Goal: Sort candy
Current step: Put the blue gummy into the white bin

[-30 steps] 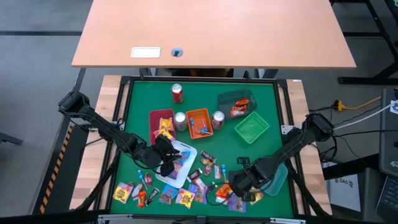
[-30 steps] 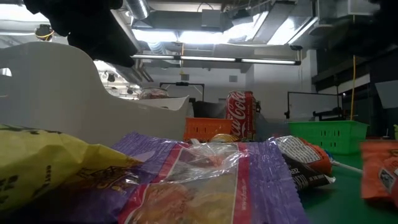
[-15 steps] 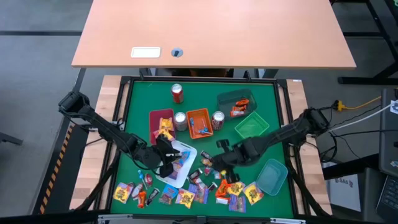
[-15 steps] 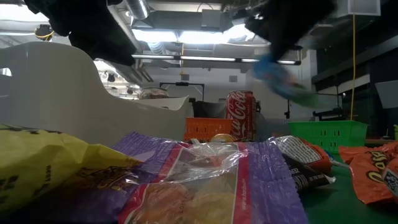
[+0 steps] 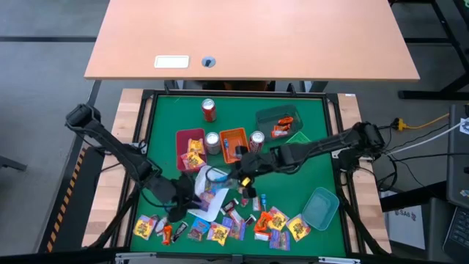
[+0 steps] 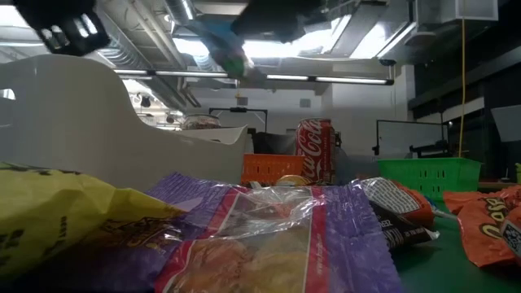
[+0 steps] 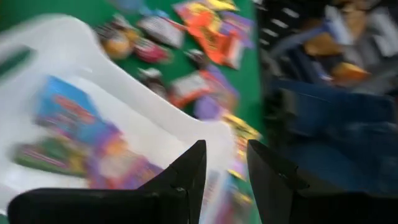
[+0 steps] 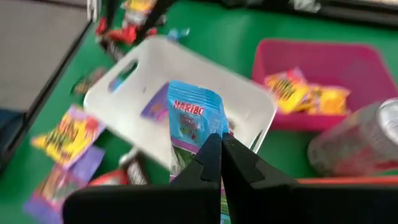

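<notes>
Green mat, right gripper (image 8: 219,163) pinched shut on a blue-and-green Haribo candy bag (image 8: 191,124) above the white tray (image 8: 249,102); left gripper (image 7: 224,165) jaws slightly apart, empty.

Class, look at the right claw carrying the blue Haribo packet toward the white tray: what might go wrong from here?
1. The right claw pinches only the blue Haribo packet's side; it may slip out short of the white tray.
2. The left claw hovers at the tray's near edge; the arms may collide.
</notes>
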`<move>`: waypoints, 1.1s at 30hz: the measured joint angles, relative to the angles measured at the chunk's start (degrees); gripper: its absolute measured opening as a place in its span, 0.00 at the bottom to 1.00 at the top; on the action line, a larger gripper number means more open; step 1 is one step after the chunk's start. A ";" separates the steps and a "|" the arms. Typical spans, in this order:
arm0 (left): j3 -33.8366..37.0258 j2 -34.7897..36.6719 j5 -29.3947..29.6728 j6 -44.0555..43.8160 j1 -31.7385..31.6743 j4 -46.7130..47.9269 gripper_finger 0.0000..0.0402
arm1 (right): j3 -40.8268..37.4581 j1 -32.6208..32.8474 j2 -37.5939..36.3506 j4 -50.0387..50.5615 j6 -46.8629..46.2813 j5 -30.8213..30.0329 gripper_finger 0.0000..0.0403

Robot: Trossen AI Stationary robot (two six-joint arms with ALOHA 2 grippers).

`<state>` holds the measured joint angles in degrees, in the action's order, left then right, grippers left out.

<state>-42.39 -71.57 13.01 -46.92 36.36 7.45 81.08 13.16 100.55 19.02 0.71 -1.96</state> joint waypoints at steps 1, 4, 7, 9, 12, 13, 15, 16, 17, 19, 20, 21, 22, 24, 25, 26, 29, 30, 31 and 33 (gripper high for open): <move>0.00 0.64 -1.24 -1.16 0.61 0.37 0.26 | 0.00 -0.31 0.00 -0.88 0.01 0.00 0.00; 0.00 1.37 -4.49 -5.88 2.56 1.68 0.26 | 0.00 -0.64 0.00 -2.93 0.02 -0.02 0.00; -0.01 1.40 -7.39 -11.82 4.90 3.82 0.26 | 0.00 -0.48 0.00 -4.21 0.02 0.00 0.00; -0.01 1.42 -8.46 -16.94 6.38 5.57 0.26 | 0.00 -0.45 0.00 -5.20 0.02 0.00 0.00; 0.00 1.42 -8.55 -24.15 8.52 8.97 0.26 | 0.00 -0.41 0.00 -7.96 0.02 0.03 0.00; 0.00 1.42 -8.52 -26.11 9.16 9.83 0.26 | 0.00 -0.41 0.00 -9.01 0.02 0.03 0.00; 0.00 1.42 -8.49 -29.46 10.23 11.91 0.26 | 0.00 -0.43 0.00 -11.02 0.02 0.02 0.00; 0.00 1.42 -8.36 -30.81 10.62 12.75 0.26 | 0.00 -0.43 0.00 -11.98 0.02 0.02 0.00; 0.00 1.42 -8.16 -32.03 11.02 13.53 0.26 | 0.00 -0.43 0.00 -12.69 0.02 0.02 0.00; 0.00 1.42 -8.00 -33.98 11.51 14.88 0.26 | 0.00 -0.43 0.00 -13.17 0.02 0.02 0.00; 0.00 1.42 -7.95 -34.75 11.72 15.47 0.26 | 0.00 -0.43 0.02 -13.13 -0.09 0.02 0.00; 0.00 1.42 -7.95 -35.53 11.86 16.04 0.26 | 0.00 -0.43 0.37 -13.20 -0.37 0.02 0.00; 0.00 1.42 -7.94 -36.21 11.87 16.70 0.26 | 0.00 -0.43 0.69 -13.27 -0.73 0.09 0.00; 0.00 1.42 -8.04 -36.96 11.87 18.00 0.26 | -0.04 -0.39 1.50 -12.95 -1.91 1.29 0.00; 0.00 1.42 -8.06 -36.98 11.87 18.28 0.26 | -0.04 -0.39 2.44 -13.74 -2.38 2.32 0.00; 0.00 1.42 -8.09 -36.98 11.87 18.34 0.26 | 0.00 -0.39 3.04 -14.39 -3.06 3.27 0.00; 0.00 1.42 -8.12 -36.99 11.85 19.51 0.26 | -0.04 -0.39 5.56 -15.45 -3.54 5.21 0.00; 0.00 1.42 -8.23 -37.17 11.94 19.81 0.26 | -0.04 -0.39 6.33 -15.91 -3.54 5.61 0.00; 0.00 1.43 -8.38 -38.12 12.08 20.42 0.26 | -0.03 -0.39 6.91 -16.25 -3.54 5.62 0.00; 0.00 1.42 -9.49 -41.26 12.16 21.65 0.26 | -0.04 -0.39 8.07 -16.29 -3.54 5.62 0.00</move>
<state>-42.39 -70.15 3.53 -88.18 48.51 29.10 81.03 12.77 108.62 2.73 -2.83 3.66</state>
